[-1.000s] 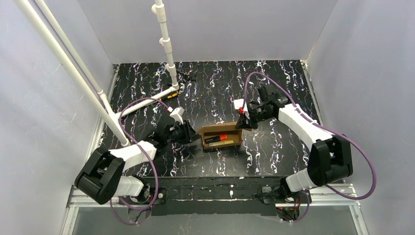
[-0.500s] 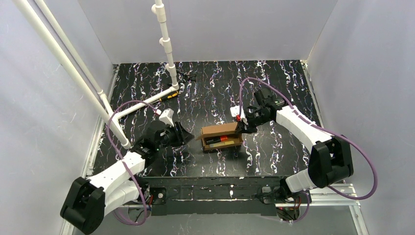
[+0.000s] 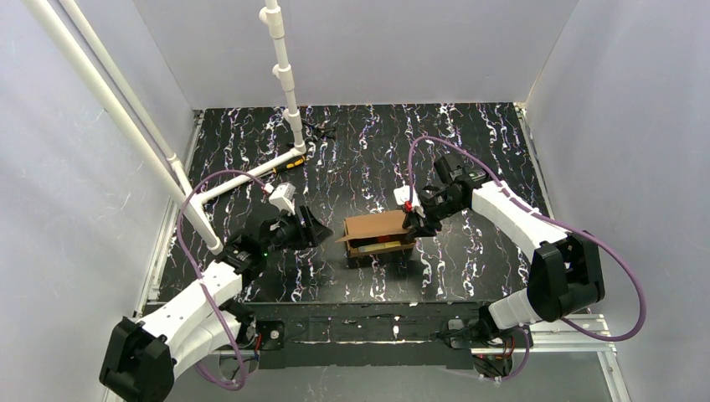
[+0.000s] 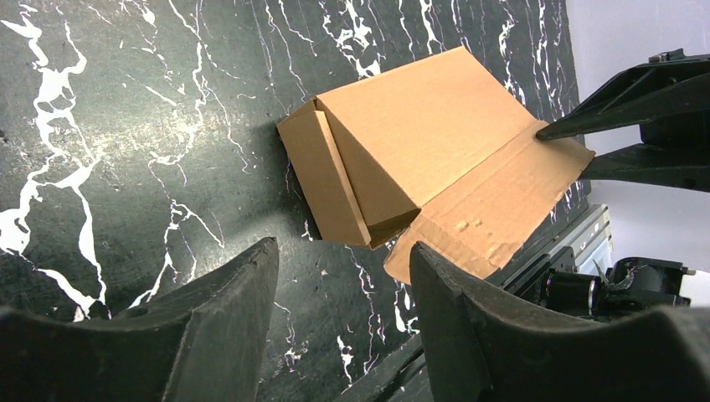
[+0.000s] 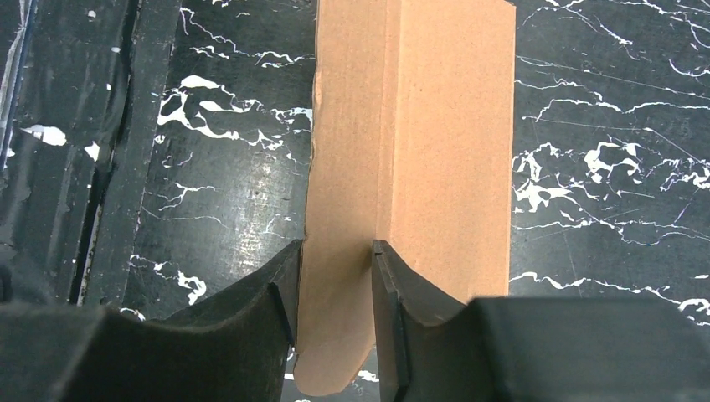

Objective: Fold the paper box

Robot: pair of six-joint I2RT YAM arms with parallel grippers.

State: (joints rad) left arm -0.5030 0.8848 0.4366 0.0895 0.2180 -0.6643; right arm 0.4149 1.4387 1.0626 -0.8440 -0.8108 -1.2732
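The paper box is plain brown cardboard, a small rectangular mailer resting flat on the table; its lid is only partly lowered over the tray but not tucked; the front flap juts outward, unfolded; the box lies just ahead of the left fingers, apart from them; the flap's end runs between the right fingers.
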